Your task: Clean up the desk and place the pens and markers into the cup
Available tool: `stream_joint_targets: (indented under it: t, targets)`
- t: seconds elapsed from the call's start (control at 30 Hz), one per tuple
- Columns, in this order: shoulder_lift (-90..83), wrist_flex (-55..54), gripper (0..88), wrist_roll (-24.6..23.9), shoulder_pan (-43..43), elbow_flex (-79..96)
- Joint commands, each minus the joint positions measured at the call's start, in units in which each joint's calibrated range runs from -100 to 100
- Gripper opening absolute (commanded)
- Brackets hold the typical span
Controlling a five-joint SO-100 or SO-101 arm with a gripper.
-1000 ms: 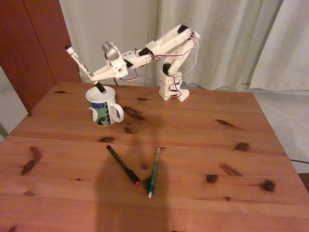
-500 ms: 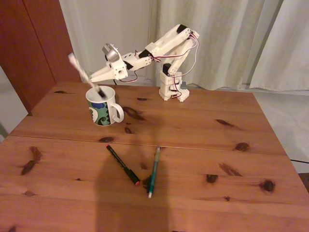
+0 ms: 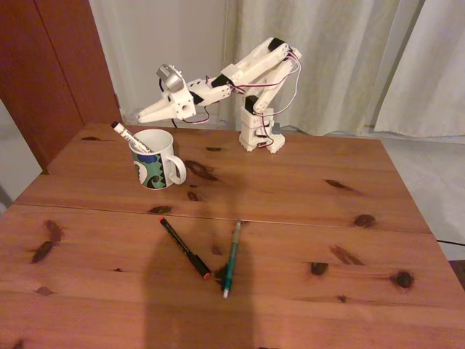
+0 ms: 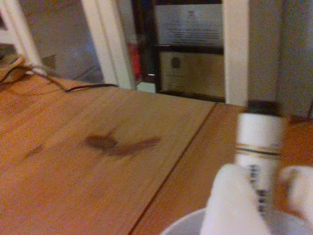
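Fixed view: the white marker (image 3: 131, 137) is being carried by the cup (image 3: 154, 159), leaning out over its left rim. The hand (image 3: 142, 116) is being held above the cup, parted and empty. The black pen (image 3: 185, 248) and green pen (image 3: 232, 258) are lying on the desk (image 3: 305, 218), near each other.
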Motion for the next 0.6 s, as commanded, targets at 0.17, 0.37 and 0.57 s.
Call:
stream_joint_targets:
  t: [0.17, 0.37, 0.57]
  targets:
    - [-1.79, 1.20, 0.8, 3.06, -12.55, -2.17]
    - [-1.79, 31.39, 0.8, 3.06, -17.94, -16.41]
    - [2.18, 56.68, 0.8, 3.11, -22.36, -32.01]
